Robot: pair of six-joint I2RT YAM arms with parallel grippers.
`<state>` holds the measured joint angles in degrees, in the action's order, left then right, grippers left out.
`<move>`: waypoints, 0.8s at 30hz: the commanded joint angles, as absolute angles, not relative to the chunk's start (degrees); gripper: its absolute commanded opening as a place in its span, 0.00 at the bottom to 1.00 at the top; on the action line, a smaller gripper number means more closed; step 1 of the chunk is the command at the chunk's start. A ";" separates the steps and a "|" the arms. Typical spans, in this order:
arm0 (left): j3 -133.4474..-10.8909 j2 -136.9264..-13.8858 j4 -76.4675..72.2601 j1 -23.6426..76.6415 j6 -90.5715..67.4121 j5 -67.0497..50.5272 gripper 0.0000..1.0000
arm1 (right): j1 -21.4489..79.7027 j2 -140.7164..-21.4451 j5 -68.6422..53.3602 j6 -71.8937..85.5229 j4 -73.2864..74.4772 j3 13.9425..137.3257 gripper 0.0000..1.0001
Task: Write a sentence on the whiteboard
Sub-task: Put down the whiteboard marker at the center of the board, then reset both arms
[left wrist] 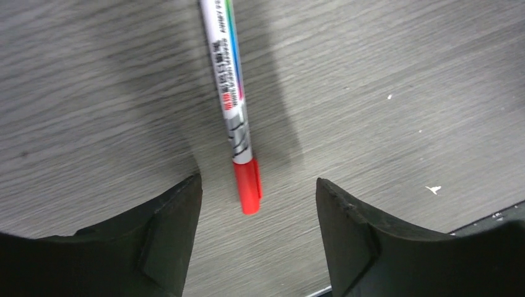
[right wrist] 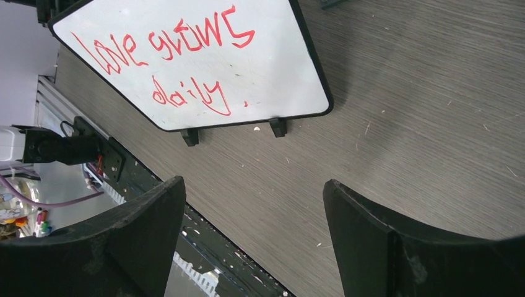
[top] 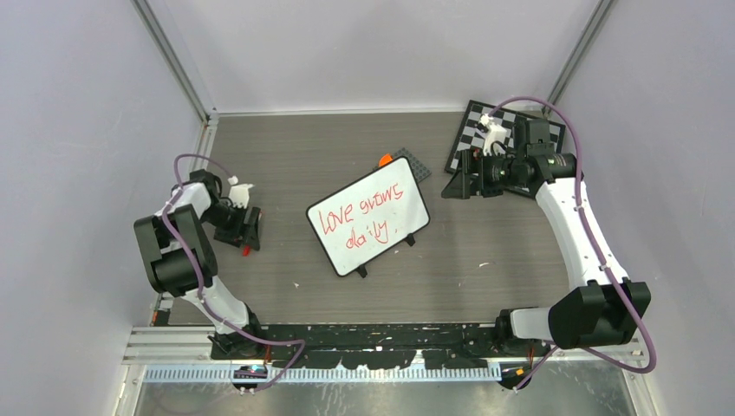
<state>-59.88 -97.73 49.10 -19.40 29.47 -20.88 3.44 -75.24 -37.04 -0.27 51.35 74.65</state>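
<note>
While the left arm sits folded at the left side of the grey wood-grain tabletop (top: pixel 303 156), the black two-finger left gripper (top: pixel 249 232) points down at the surface with jaws spread. Left wrist view: a slim white marker (left wrist: pixel 234 105) with printed barrel and red cap (left wrist: pixel 247 185) lies flat on the wood between the two fingers (left wrist: pixel 167 235), a clear gap on either side, nothing pinched.

Table centre: the small white rectangular whiteboard (top: pixel 368 217) with thin black rim is turned so its long edges run diagonally; two small black feet show on its near edge. The red handwritten sentence (top: pixel 364 212) reads "love grows" on the upper line and "daily" below, with a dot after it. Just behind the far corner, a small orange object (top: pixel 385 159) and a dark grey studded plate (top: pixel 420 165); contact with the board cannot be judged.

Right side: the black right gripper (top: pixel 459 180) hangs near the black-and-white checkered chessboard (top: pixel 468 130) at the far right corner, well apart from the whiteboard. Right wrist view: jaws wide, nothing between them, bare wood below, whiteboard (right wrist: pixel 204 62) and sentence (right wrist: pixel 167 62) beyond the fingertips.
</note>
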 commanded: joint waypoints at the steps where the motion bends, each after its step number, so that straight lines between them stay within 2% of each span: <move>1: -64.68 -95.29 49.36 -19.56 32.15 -17.69 0.79 | 2.23 -74.04 -36.57 -2.81 52.27 76.66 0.86; 3: -69.61 -94.26 52.24 -19.59 31.85 -18.83 0.85 | 1.40 -74.01 -36.52 -3.51 52.74 77.34 0.87; 9: -84.89 -94.96 62.24 -19.54 29.62 -24.03 0.91 | -4.30 -74.65 -36.17 -5.11 54.22 80.92 0.88; 11: -89.44 -95.18 63.19 -19.52 27.84 -24.90 0.99 | -7.03 -75.02 -36.32 -5.90 54.87 82.62 0.88; 16: -98.21 -95.53 65.25 -19.77 23.82 -28.02 1.00 | -15.89 -76.89 -38.02 -8.99 56.47 86.22 0.89; 24: -93.43 -91.41 59.42 -19.93 19.79 -27.31 1.00 | -31.04 -83.30 -43.97 -12.93 57.95 87.45 0.89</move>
<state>-96.57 -95.37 61.43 -19.57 22.76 -26.17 -26.30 -80.49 -39.70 -9.87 56.31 86.15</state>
